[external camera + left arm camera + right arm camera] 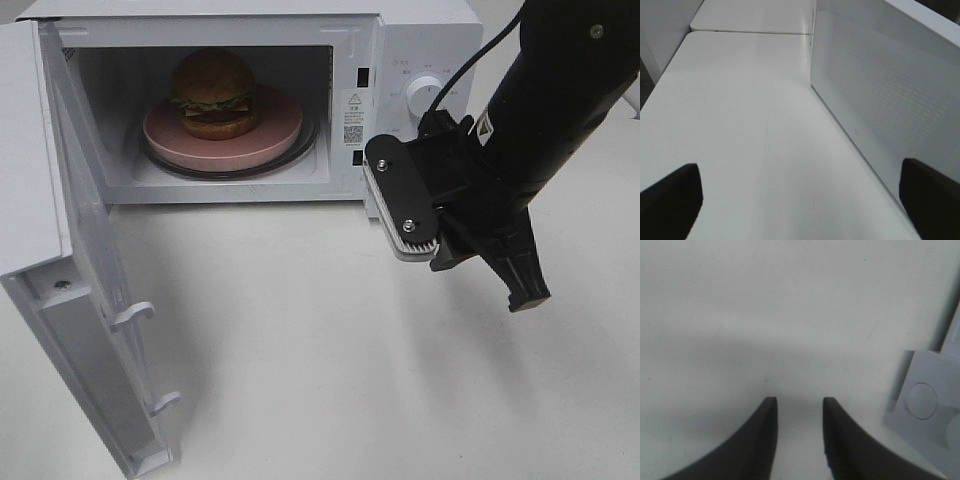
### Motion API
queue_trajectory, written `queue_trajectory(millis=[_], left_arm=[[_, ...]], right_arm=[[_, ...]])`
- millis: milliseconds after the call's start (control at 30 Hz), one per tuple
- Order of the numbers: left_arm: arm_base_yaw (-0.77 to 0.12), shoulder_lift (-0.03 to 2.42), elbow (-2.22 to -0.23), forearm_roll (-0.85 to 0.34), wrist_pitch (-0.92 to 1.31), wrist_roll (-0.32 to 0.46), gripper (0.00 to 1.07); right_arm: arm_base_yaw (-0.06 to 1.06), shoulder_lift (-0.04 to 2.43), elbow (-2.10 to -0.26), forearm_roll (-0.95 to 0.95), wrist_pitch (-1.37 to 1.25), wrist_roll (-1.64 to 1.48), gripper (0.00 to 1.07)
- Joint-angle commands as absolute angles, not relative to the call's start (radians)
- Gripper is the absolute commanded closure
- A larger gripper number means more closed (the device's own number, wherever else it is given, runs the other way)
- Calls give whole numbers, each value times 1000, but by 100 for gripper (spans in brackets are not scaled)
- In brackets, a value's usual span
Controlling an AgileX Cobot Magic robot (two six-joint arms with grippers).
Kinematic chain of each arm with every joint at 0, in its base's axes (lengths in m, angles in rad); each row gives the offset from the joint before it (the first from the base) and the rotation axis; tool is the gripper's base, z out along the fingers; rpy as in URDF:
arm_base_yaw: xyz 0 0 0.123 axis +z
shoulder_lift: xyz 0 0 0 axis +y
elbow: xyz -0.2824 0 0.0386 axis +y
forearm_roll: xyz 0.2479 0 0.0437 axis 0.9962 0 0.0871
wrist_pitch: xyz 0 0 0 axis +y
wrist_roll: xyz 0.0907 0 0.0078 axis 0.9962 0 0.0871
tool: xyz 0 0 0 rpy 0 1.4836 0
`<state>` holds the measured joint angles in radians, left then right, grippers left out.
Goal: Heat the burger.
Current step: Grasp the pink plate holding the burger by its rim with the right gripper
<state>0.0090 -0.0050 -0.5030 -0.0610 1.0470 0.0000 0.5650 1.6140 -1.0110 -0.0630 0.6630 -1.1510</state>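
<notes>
The burger (213, 92), with a brown bun, dark patty and green lettuce edge, sits on a pink plate (270, 135) inside the open microwave (420, 45). My right gripper (472, 275) hangs over the table in front of the microwave's control panel, outside the cavity. Seen from the right wrist, the right gripper (799, 405) is open, a gap between its dark fingers and mostly bare table behind. In the left wrist view my left gripper (800, 200) is wide open and empty beside the microwave's perforated side wall (880, 95). The exterior view does not show it.
The microwave door (60, 260) swings out to the left, with latch hooks (135, 315) along its edge. The control knob (425, 92) sits just behind the right arm. White table (300, 360) spreads in front. A white microwave part (922, 395) shows in the right wrist view.
</notes>
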Motion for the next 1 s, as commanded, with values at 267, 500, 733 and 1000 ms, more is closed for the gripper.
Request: queue_trajectory(millis=[267, 500, 733, 1000], left_arm=[[11, -13, -501, -57, 1038, 0, 7], [11, -13, -501, -57, 1038, 0, 7], [11, -13, -501, -57, 1038, 0, 7], [11, -13, -501, -57, 1038, 0, 7]], right_arm=[[563, 1607, -1019, -65, 529, -1029, 9], [613, 1643, -1095, -173, 502, -965, 12], [647, 1715, -1178, -218, 489, -927, 13], [683, 1811, -1285, -240, 482, -928, 15]])
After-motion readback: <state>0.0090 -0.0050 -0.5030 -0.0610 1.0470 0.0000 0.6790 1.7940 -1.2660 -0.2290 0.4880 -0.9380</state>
